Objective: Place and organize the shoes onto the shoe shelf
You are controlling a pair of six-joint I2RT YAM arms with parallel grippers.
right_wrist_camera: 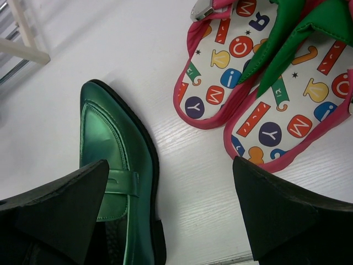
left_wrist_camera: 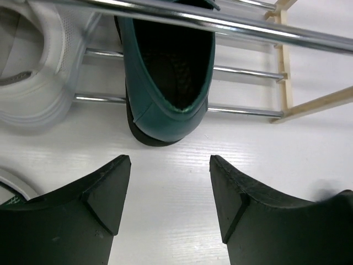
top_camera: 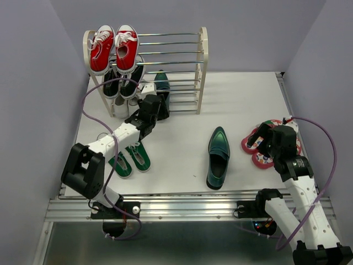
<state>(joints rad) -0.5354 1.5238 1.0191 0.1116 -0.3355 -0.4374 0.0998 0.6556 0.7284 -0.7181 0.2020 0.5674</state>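
Observation:
One dark green glossy loafer (top_camera: 218, 157) lies on the table, toe towards the shelf; it also shows in the right wrist view (right_wrist_camera: 118, 165). The other loafer (top_camera: 161, 81) rests on the low rods of the shoe shelf (top_camera: 203, 61), its heel towards my left gripper (left_wrist_camera: 165, 83). My left gripper (top_camera: 160, 109) is open and empty just in front of that heel (left_wrist_camera: 170, 182). The small green sneakers (top_camera: 130, 159) lie under the left arm. The flip-flops (top_camera: 258, 150) with printed footbeds (right_wrist_camera: 242, 83) lie at the right. My right gripper (top_camera: 274, 141) hovers open between them and the loafer (right_wrist_camera: 170, 165).
Red sneakers (top_camera: 113, 48) sit on the shelf's top tier, black sneakers (top_camera: 122, 81) below them, and a white shoe (left_wrist_camera: 33, 72) low at the left. The shelf's right half shows bare rods (top_camera: 176, 55). A cream shelf foot (left_wrist_camera: 309, 105) stands to the right of the loafer.

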